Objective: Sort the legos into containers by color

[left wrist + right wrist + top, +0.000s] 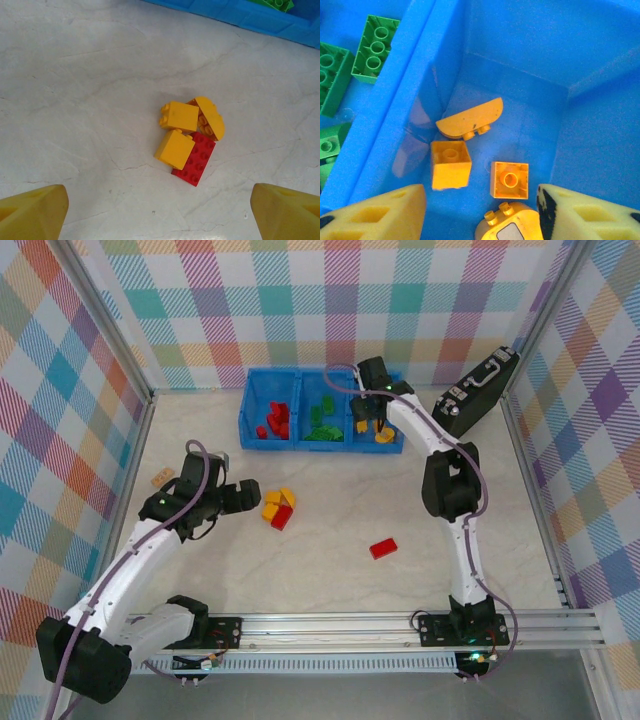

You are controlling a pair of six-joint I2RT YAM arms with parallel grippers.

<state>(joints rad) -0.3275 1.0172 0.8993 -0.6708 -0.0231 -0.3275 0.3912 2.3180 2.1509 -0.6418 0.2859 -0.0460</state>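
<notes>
The right hand [366, 420] hangs over the blue tray [246, 416] at the upper middle of the top view, above the compartment at the tray's right end in the picture. In the wrist view its fingers [380, 215] are spread apart and released. A rounded yellow brick [507, 225] sits between them, close against one pad and clear of the other. Three more yellow bricks [451, 164] lie on that compartment's floor. Green bricks [322, 418] lie in the middle compartment and red bricks [273, 422] in the left-end one. The left hand [252, 496], left of centre, has its jaws wide and grasps nothing. It faces a heap [279, 508] of three yellow bricks and one red brick on the counter [330, 490]. A lone red brick [383, 548] lies lower right of centre.
</notes>
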